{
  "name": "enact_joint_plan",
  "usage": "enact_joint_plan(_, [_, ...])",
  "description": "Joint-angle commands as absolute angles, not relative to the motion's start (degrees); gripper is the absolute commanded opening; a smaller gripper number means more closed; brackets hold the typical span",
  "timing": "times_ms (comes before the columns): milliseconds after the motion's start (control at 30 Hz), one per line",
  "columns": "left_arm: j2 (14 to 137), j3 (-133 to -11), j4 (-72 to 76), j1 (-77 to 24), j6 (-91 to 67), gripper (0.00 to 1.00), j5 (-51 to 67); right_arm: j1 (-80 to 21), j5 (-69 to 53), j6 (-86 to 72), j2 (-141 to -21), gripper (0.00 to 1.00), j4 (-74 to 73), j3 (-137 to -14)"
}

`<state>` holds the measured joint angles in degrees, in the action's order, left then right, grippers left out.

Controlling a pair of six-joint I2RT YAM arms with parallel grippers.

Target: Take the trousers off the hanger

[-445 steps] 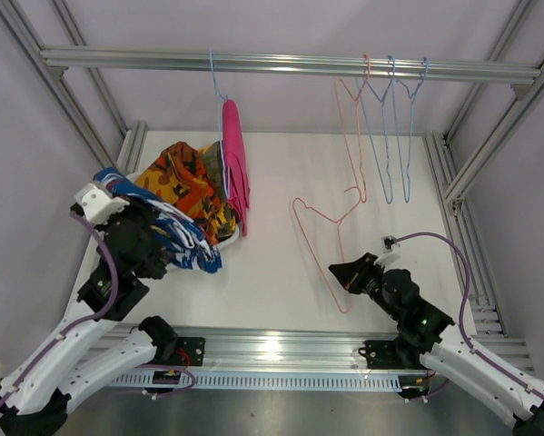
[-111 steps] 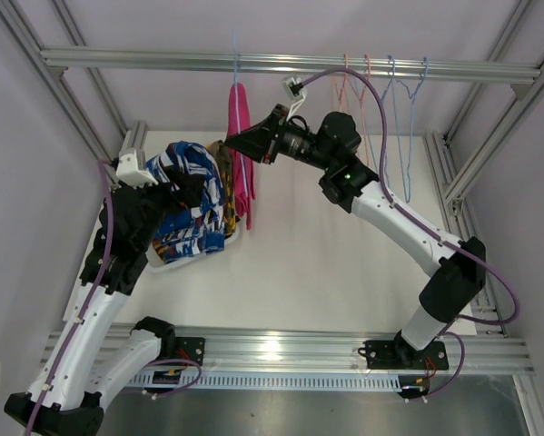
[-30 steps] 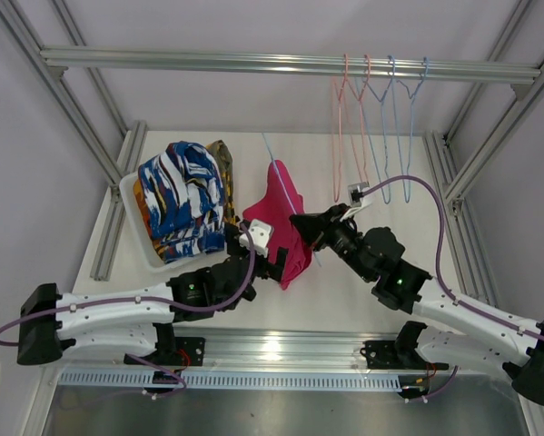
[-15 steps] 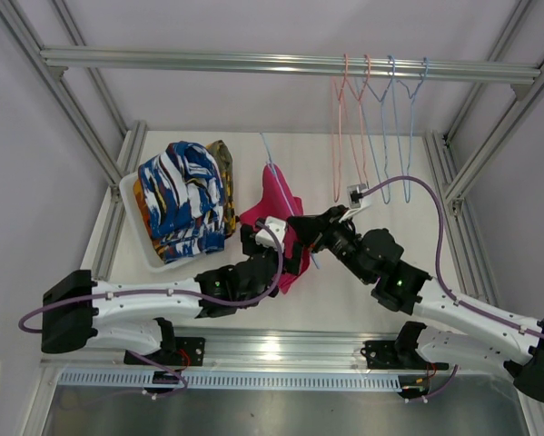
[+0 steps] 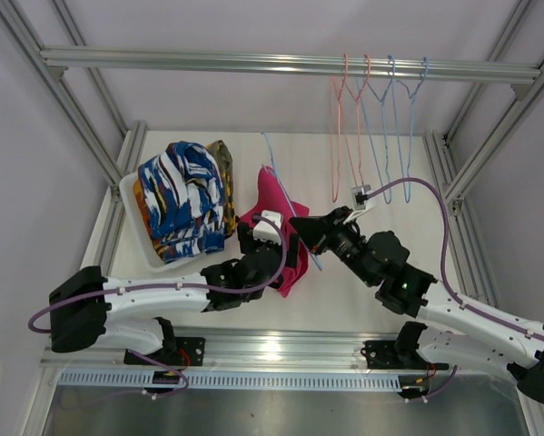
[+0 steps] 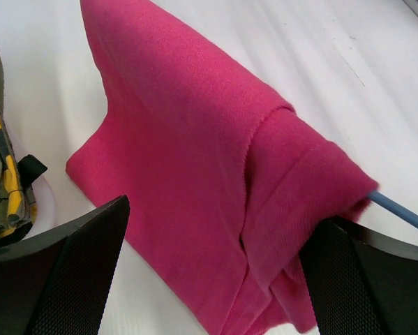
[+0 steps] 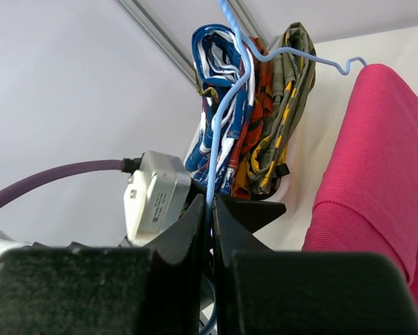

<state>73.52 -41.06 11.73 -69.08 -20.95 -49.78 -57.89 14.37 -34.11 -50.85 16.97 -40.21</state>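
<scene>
The magenta pink trousers [image 5: 273,202] hang folded over a blue wire hanger [image 5: 270,156], low over the table in front of the arms. My right gripper [image 5: 301,227] is shut on the hanger wire [image 7: 226,105], pinching it between its jaws [image 7: 210,209], with the trousers [image 7: 376,160] to their right. My left gripper [image 5: 281,247] is open at the lower part of the trousers [image 6: 195,160]. Its fingers [image 6: 76,272] stand wide on either side of the cloth, and the blue wire [image 6: 404,213] pokes out by the right one.
A white tray [image 5: 131,207] at the left holds a pile of other trousers, the blue-and-white pair [image 5: 182,195] on top, also seen from the right wrist [image 7: 226,91]. Several bare hangers [image 5: 371,127] hang from the top rail [image 5: 208,62] at the right.
My left gripper has moved forward, and its open fingers now straddle the magenta trousers. The right gripper with the hanger has shifted slightly right and down.
</scene>
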Motion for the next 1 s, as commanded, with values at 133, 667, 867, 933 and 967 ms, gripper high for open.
enact_joint_plan(133, [74.88, -43.15, 13.62, -66.88, -23.12, 0.99, -50.63, -58.71, 14.06, -36.30, -47.20, 0.00, 22.33, -40.78])
enact_joint_plan(667, [74.79, -42.80, 16.26, -64.25, -19.34, 0.53, -49.67, -59.06, 13.27, -37.00, -43.59, 0.00, 20.57, -37.97])
enact_joint_plan(867, [74.79, -42.80, 18.01, -62.93, -18.11, 0.36, -49.22, -60.47, 14.06, -37.00, -42.71, 0.00, 19.07, -37.71])
enact_joint_plan(933, [75.14, -43.24, 18.72, -62.58, -17.23, 0.32, -48.69, -61.08, 14.06, -37.18, -42.71, 0.00, 19.42, -37.35])
enact_joint_plan(967, [75.41, -43.33, 18.81, -62.40, -17.14, 0.29, -48.60, -61.52, 14.15, -37.26, -42.80, 0.00, 19.60, -37.27])
